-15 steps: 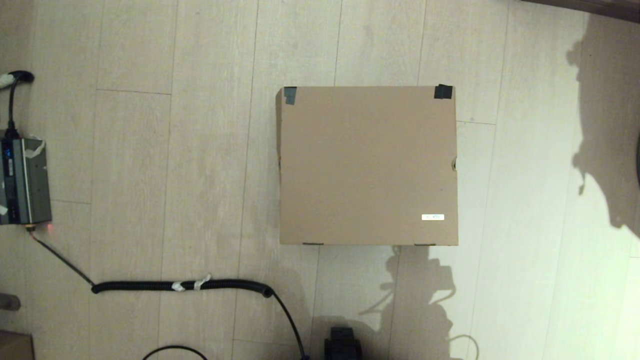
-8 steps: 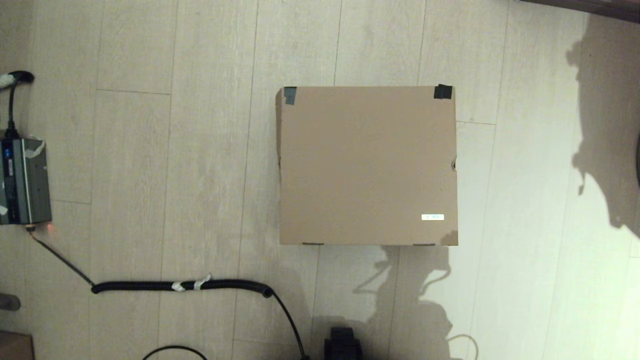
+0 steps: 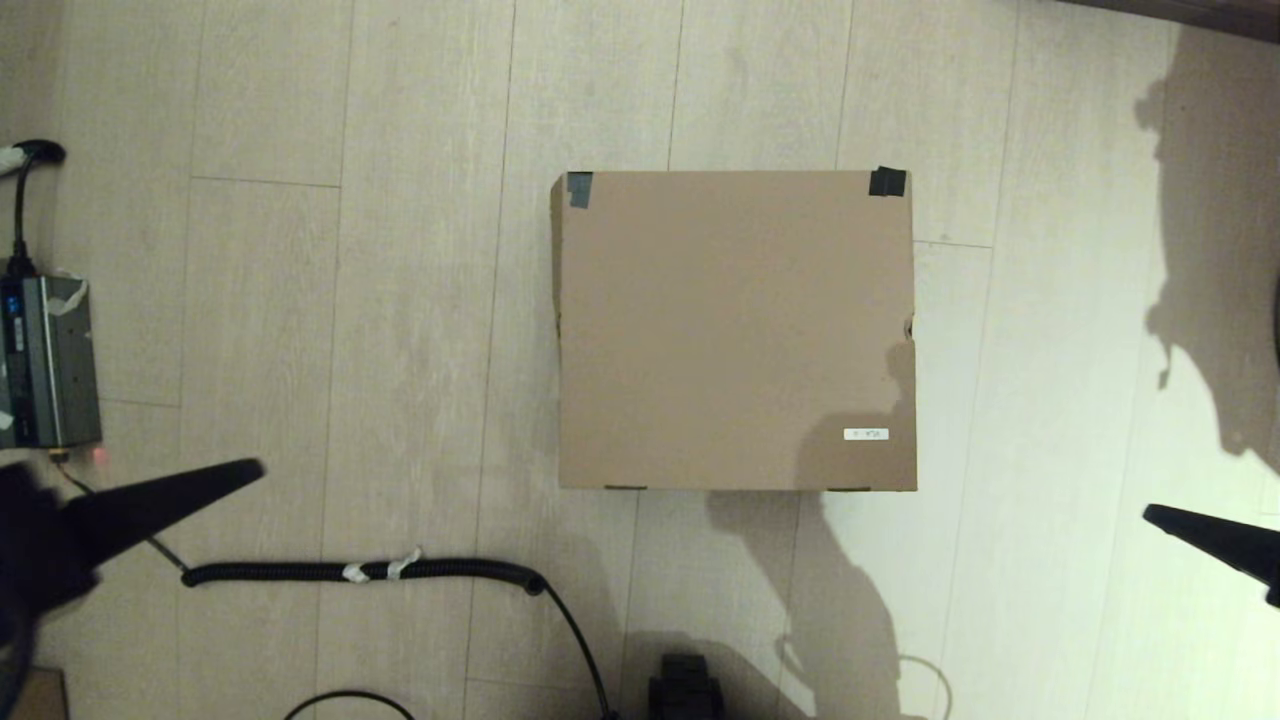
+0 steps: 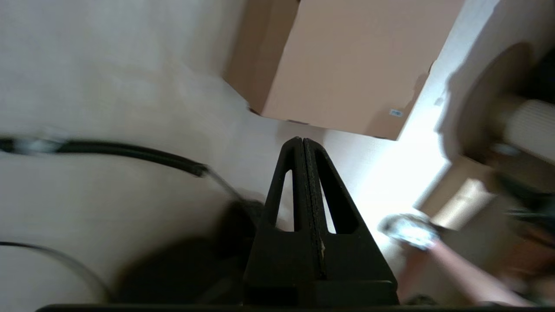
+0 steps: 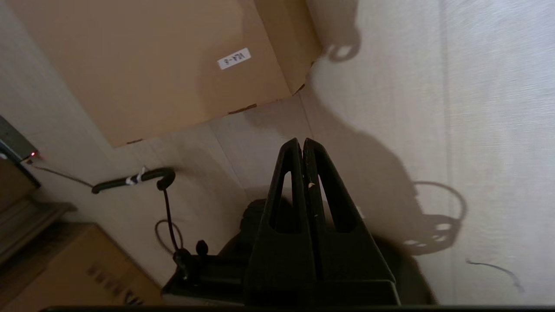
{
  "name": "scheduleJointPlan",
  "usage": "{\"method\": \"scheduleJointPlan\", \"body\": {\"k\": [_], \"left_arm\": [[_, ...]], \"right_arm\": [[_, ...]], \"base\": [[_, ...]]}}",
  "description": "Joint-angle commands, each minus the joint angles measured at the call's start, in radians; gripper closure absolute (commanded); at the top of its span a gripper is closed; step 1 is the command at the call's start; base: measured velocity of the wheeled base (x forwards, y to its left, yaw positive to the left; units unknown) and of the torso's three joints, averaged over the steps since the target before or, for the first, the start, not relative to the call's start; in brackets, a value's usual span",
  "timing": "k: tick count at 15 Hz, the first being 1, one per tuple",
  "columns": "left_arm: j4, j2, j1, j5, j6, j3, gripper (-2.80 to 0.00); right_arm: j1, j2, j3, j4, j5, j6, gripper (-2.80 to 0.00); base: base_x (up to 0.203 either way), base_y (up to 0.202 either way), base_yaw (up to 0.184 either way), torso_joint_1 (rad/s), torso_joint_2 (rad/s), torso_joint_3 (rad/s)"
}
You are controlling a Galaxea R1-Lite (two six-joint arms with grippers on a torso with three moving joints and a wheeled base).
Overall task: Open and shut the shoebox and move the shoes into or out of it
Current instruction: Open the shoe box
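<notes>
The pale wood-plank floor (image 3: 400, 300) spreads wide on every side of the shoebox (image 3: 735, 330), which stands in the middle with its lid down flat, black tape (image 3: 887, 182) on the two far corners and a small white label (image 3: 866, 434) near the near right corner. Bare floor lies all round its four edges. A black corrugated cable (image 3: 360, 571) runs along the floor near the box's near left corner, well apart from it. A grey power unit (image 3: 45, 362) sits at the far left. The left gripper (image 3: 245, 470) hangs low at the left, well clear of the box, fingers pressed together on nothing. The right gripper (image 3: 1155, 514) hangs at the right edge, likewise clenched and empty.
</notes>
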Motion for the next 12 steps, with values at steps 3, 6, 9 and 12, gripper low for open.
{"method": "scheduleJointPlan", "body": {"k": [3,6,9,12], "left_arm": [[-0.451,0.607,0.0,-0.084,-0.069,0.011,0.0],[-0.712,0.836,0.0,-0.185,-0.166,-0.034,0.0],[-0.8,0.926,-0.001,-0.275,-0.26,-0.147,0.0],[-0.821,0.985,-0.012,-0.279,-0.261,-0.208,0.0]], "right_arm": [[-0.006,0.54,0.029,-0.503,0.134,0.032,0.0],[-0.019,0.787,0.035,-0.797,0.234,0.045,0.0],[-0.028,0.969,0.005,-1.017,0.273,0.052,0.0],[-0.031,1.029,-0.057,-1.083,0.283,0.052,0.0]], "base": [[0.0,0.0,0.0,0.0,0.0,0.0],[0.0,0.0,0.0,0.0,0.0,0.0],[0.0,0.0,0.0,0.0,0.0,0.0],[0.0,0.0,0.0,0.0,0.0,0.0]]}}
